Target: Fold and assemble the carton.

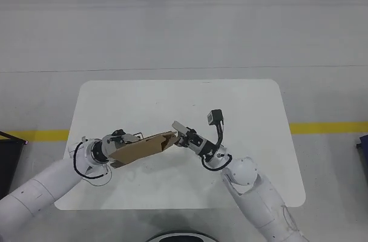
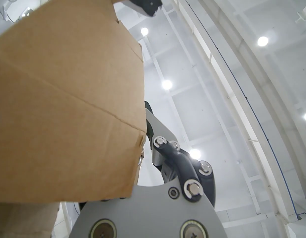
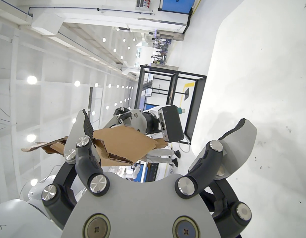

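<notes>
Over the front left of the table (image 1: 244, 109), the left gripper (image 1: 119, 140) is clamped on the left end of the carton (image 1: 141, 147). The carton is a flattened brown blank, held tilted clear of the table's front middle, with its creases unopened. Further right over the table, the right gripper (image 1: 178, 137) is spread wide and grasps nothing. One finger (image 3: 78, 130) sits at the carton's right-hand flaps, though I cannot tell whether it touches, and the other stands well apart. The step looks like taking a second hold before opening the blank. Next, the right gripper probably needs to close on a flap while the left keeps firm, so the panels can swing along their creases.
</notes>
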You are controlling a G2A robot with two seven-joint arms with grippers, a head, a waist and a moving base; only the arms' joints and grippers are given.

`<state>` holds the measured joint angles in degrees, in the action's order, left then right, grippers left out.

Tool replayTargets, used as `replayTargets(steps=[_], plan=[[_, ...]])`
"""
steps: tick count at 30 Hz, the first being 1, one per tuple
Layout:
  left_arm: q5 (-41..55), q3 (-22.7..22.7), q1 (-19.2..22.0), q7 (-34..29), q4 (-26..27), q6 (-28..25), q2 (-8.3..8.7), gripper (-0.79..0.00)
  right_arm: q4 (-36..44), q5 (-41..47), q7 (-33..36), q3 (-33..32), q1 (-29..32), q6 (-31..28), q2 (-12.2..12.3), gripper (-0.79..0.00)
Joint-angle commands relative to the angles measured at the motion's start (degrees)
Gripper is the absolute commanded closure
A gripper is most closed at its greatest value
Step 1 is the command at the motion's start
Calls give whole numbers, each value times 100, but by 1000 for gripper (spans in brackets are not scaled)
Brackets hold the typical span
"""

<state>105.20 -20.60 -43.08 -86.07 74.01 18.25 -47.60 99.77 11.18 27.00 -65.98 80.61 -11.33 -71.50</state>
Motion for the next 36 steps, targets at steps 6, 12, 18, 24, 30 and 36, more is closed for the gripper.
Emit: replayTargets(steps=[6, 12, 18, 24, 30, 36], plan=[[240, 423, 249, -191, 16, -191, 122, 0, 27, 29, 16, -50, 27, 63, 9, -785], [426, 528, 363, -193, -32, -194, 166, 0, 97, 109, 205, -36, 79, -110, 17, -785], [427, 363, 327, -193, 4, -195, 177, 0, -99, 345, 225, -13, 36, -120, 4, -785], [404, 119, 202, -193, 114, -195, 195, 0, -505, 393, 152, 230, -239, 256, -53, -785], [354, -291, 44, -193, -95, -196, 123, 0, -514, 487, 720, 485, -347, -79, -77, -785], [192, -553, -118, -193, -142, -196, 5, 0, -498, 538, 1031, 562, -388, -249, -76, -785]])
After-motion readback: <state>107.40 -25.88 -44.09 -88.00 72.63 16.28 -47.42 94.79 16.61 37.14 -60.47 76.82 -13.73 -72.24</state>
